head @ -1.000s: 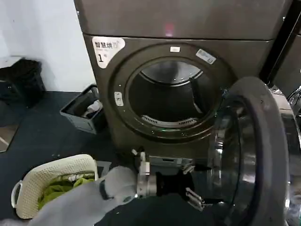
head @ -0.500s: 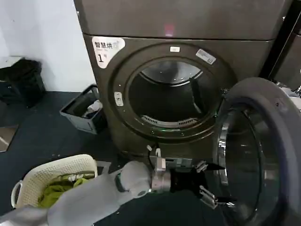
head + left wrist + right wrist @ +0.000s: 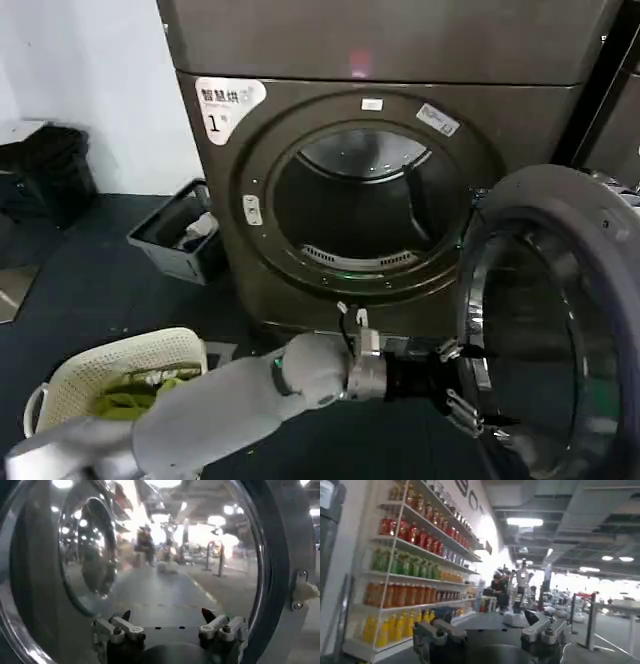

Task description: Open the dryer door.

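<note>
The bronze-grey dryer (image 3: 300,60) stands ahead with its round drum opening (image 3: 365,205) exposed. The dryer door (image 3: 560,200) hangs swung out to the right, grey inner side and chrome ring toward me. My left arm reaches across low in front of the machine. Its left gripper (image 3: 478,388) is open at the lower inner rim of the door, with nothing between its fingers. In the left wrist view the left gripper (image 3: 166,615) faces the door glass (image 3: 165,555) at close range. The right gripper (image 3: 485,620) is open and empty, facing a room with shelves.
A white laundry basket (image 3: 60,400) holding green cloth sits at the lower left. A grey bin (image 3: 175,240) stands beside the dryer's left side. A neighbouring machine (image 3: 615,130) is at the far right. Drink shelves (image 3: 410,580) line the room behind.
My left arm has stretched farther right, following the door's inner rim. The door has swung wider open, away from the drum opening.
</note>
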{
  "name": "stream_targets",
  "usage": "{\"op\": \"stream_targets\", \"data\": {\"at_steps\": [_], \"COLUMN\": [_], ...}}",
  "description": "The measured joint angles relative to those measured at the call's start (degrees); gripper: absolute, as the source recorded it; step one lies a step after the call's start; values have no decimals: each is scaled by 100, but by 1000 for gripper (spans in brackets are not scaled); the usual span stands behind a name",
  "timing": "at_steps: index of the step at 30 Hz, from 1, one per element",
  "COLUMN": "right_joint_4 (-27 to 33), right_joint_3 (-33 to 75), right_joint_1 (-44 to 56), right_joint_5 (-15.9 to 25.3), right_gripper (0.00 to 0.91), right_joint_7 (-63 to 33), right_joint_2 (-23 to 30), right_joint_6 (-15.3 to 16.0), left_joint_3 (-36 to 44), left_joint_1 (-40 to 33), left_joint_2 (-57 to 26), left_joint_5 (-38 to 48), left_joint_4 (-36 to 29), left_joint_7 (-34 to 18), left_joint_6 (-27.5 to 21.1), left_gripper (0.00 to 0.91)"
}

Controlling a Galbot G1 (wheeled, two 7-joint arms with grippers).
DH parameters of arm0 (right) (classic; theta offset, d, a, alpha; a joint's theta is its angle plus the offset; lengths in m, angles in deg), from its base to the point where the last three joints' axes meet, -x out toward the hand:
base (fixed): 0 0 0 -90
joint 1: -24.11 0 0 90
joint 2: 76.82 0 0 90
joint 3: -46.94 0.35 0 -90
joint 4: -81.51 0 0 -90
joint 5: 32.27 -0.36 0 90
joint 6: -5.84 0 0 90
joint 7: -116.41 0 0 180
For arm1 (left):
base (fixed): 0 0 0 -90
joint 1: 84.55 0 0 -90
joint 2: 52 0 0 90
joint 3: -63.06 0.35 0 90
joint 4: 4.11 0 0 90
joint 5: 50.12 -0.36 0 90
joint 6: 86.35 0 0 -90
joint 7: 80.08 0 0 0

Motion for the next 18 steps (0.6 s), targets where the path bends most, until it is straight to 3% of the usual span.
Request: {"op": "stream_targets", "data": {"at_steps": [18], "right_joint_4": [-7], "right_joint_3": [106], "right_joint_1": [-59], "right_joint_5": [154], "right_gripper": [907], "right_joint_7": [-33], "right_joint_2": [-57], "right_joint_6": [117], "left_joint_3": [259], "left_joint_1": [-356], "left_joint_2": [617], "left_joint_5": [-15], "left_joint_4": [551], "left_joint_7": [-31], "left_joint_6": [112], "left_gripper": [907]}}
